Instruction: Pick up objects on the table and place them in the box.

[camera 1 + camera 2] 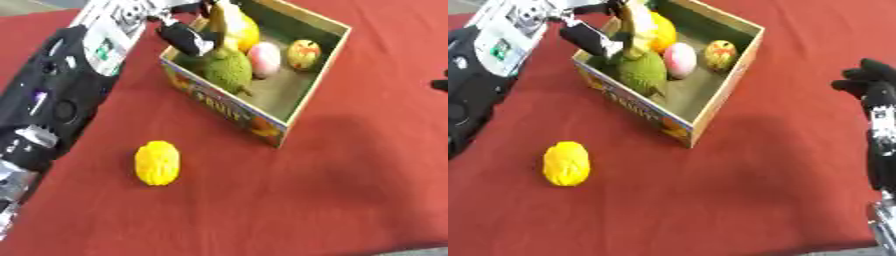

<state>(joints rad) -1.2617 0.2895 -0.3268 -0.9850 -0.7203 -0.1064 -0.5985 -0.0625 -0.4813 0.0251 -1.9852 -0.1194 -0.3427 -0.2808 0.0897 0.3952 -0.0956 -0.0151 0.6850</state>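
While left hand [188, 36] is reaching over near wall of box [320, 80], fingers are curling round yellow stalk-like object [634, 30], holding it above box interior; green bumpy fruit [229, 72], pink fruit [265, 59], yellow-red fruit [304, 53] and orange-yellow fruit [246, 33] are lying inside; yellow bumpy fruit [157, 162] is sitting on red tablecloth [350, 190] (near box front corner, apart); right hand [870, 82] is idling at right edge, fingers relaxed, empty.

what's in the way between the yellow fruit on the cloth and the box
Nothing visible: bare red cloth lies between the yellow fruit and the box. Only the box's near wall must be cleared; open floor remains inside.
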